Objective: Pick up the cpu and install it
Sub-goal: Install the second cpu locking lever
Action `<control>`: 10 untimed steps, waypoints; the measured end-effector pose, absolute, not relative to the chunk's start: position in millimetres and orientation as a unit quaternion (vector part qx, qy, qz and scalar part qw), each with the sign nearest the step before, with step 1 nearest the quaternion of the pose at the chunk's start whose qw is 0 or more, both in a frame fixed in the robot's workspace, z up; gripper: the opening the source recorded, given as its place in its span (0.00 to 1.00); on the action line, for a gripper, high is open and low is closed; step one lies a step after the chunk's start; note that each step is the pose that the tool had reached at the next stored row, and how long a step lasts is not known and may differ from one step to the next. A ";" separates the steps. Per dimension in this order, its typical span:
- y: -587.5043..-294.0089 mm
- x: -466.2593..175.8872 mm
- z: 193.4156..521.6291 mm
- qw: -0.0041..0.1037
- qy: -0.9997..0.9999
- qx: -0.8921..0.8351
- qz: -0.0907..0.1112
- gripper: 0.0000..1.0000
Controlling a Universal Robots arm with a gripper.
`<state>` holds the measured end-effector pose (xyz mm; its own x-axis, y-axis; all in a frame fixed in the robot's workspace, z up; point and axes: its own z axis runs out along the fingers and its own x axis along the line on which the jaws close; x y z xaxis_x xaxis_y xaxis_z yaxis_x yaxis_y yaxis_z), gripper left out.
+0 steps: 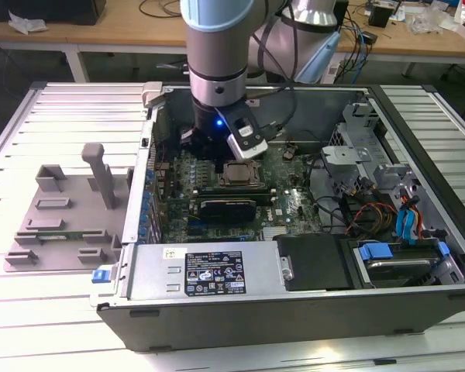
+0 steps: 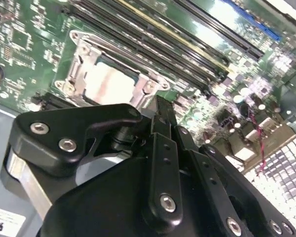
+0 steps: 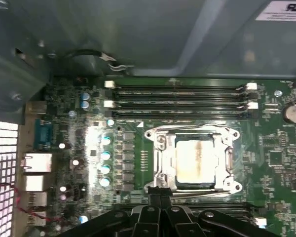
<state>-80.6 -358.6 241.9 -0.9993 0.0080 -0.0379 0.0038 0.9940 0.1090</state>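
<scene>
Exterior view first: my arm reaches down into the open computer case (image 1: 418,139), and my claw (image 1: 217,147) hangs low over the green motherboard (image 1: 294,205), just beside the socket on the exterior view's left. The cpu (image 1: 238,173) already lies in its socket frame (image 1: 238,183), shiny top up, seated flat inside the metal edges. In the first wrist view I see the cpu (image 3: 195,162) square within the socket frame (image 3: 160,158), with my claw (image 3: 160,197) close to the frame's near edge and not touching the chip; my fingertips (image 3: 157,193) sit pressed together there with nothing between them, so I am closed and carrying nothing. In the second wrist view the cpu (image 2: 108,84) shows pale beyond my black linkage, again apart from my claw (image 2: 160,111). Long memory slots (image 3: 180,91) run alongside the socket. On the slatted table (image 1: 54,108), at the exterior view's left, the grey tray (image 1: 62,221) with upright posts stands outside the case.
</scene>
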 end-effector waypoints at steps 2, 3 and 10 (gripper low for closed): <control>-357.9 -70.8 241.8 0.019 0.998 0.003 0.053 0.11; -357.8 -67.1 241.8 0.019 0.998 0.003 0.053 0.11; -338.5 -42.3 239.5 0.019 0.999 0.003 0.044 0.11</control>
